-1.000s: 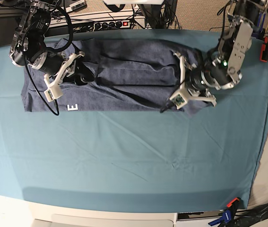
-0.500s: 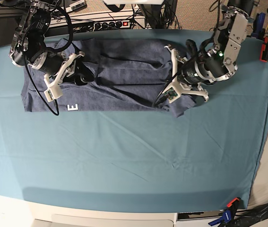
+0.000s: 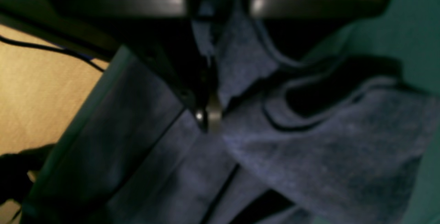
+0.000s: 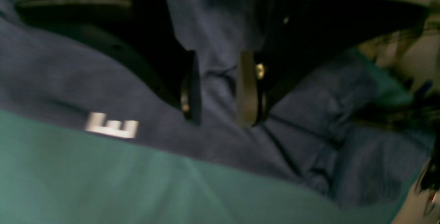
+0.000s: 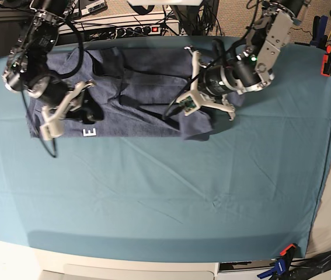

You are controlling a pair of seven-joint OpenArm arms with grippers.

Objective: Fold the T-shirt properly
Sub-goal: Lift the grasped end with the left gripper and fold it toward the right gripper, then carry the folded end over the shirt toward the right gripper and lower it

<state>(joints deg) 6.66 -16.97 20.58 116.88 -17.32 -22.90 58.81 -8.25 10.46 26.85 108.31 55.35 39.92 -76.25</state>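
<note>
The T-shirt point(image 5: 142, 87) lay bunched along the twelve o'clock side of the teal table cloth point(image 5: 171, 192). The left gripper point(image 5: 195, 87), jaws pinched together on its three o'clock end, could let the thin fold slip and collapse. The right gripper point(image 4: 215, 90), jaws apart high above the T-shirt at nine o'clock, apparently held nothing. No containers were present.

**Colours on the desk**

T-shirt point(image 5: 147, 87): heathered slate-blue, darker navy in the folds; 1 white block letter "E" point(image 5: 90, 132) showing near its front edge. Table cloth point(image 5: 165, 192): plain teal, no pattern. Left pincer point(image 5: 190, 100) and right pincer point(image 5: 53, 119): white frames on black bodies. 1 red-and-blue clamp point(image 5: 282, 259) at the cloth's near edge.
</note>
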